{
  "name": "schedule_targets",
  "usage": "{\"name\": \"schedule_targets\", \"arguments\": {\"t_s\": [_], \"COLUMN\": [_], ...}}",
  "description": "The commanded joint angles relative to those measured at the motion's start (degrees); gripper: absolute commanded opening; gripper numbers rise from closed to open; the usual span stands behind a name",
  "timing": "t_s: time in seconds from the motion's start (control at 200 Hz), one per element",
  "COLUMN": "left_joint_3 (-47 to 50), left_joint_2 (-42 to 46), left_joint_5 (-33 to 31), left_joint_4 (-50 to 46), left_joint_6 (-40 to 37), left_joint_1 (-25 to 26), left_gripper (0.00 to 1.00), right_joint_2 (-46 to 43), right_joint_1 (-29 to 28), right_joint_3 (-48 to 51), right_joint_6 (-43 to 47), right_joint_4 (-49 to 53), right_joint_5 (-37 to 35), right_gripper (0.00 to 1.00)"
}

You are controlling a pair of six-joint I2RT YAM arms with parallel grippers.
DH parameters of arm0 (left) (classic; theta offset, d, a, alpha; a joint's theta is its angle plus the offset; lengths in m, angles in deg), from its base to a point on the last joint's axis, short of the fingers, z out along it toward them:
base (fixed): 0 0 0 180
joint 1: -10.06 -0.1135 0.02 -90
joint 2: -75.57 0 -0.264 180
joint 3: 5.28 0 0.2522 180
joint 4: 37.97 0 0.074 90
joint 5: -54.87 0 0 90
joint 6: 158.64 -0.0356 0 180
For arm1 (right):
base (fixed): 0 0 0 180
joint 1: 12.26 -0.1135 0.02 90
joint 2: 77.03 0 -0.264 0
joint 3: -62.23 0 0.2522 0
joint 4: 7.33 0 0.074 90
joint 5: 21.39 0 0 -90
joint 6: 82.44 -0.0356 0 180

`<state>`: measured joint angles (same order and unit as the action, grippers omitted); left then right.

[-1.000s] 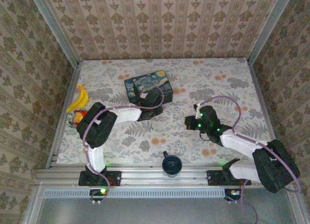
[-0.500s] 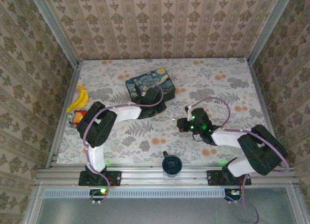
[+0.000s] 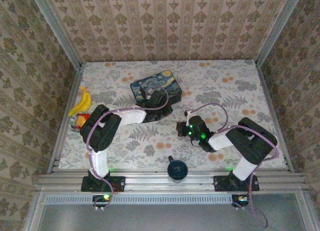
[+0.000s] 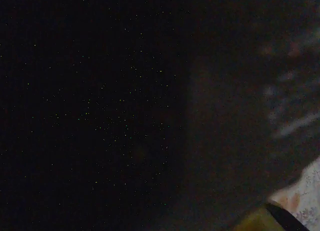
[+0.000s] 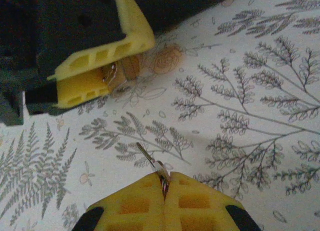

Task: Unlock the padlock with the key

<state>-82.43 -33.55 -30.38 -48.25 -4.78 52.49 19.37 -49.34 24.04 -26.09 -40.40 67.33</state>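
In the right wrist view my right gripper is shut on a small silver key, whose blade points up and left over the flowered cloth. Above and to the left, my left gripper lies with its yellow fingers closed on the tiny brass padlock; its thin shackle sits between them. A gap of cloth separates key and padlock. From above, the left gripper sits at the near side of the dark blue box, with the right gripper just right of it. The left wrist view is almost black.
A yellow banana lies by the left wall. A black round object stands at the near edge between the arm bases. Patterned walls close in the table on three sides.
My right arm has swung left with the key, closing most of the distance to the left gripper and the box. The left arm has stayed almost still.
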Motion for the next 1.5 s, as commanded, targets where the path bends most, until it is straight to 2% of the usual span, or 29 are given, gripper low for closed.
{"name": "schedule_targets", "arguments": {"t_s": [0.0,0.395,1.495], "left_joint_3": [0.2,-2.1,-3.1], "left_joint_2": [-0.6,-1.8,-3.2], "left_joint_5": [4.3,5.7,8.6], "left_joint_4": [3.6,3.1,3.3], "left_joint_6": [4.5,9.2,13.1], "left_joint_1": [1.0,2.5,1.8], "left_gripper": [0.0,0.0,0.0], "right_joint_2": [2.4,7.2,9.2], "right_joint_1": [-0.6,-0.7,-0.4], "right_joint_3": [0.2,3.1,1.2], "right_joint_6": [-1.8,-2.3,-1.5], "right_joint_4": [-7.3,-17.9,-22.4], "right_joint_5": [-3.5,-3.0,-9.9], "right_gripper": [0.0,0.0,0.0]}}
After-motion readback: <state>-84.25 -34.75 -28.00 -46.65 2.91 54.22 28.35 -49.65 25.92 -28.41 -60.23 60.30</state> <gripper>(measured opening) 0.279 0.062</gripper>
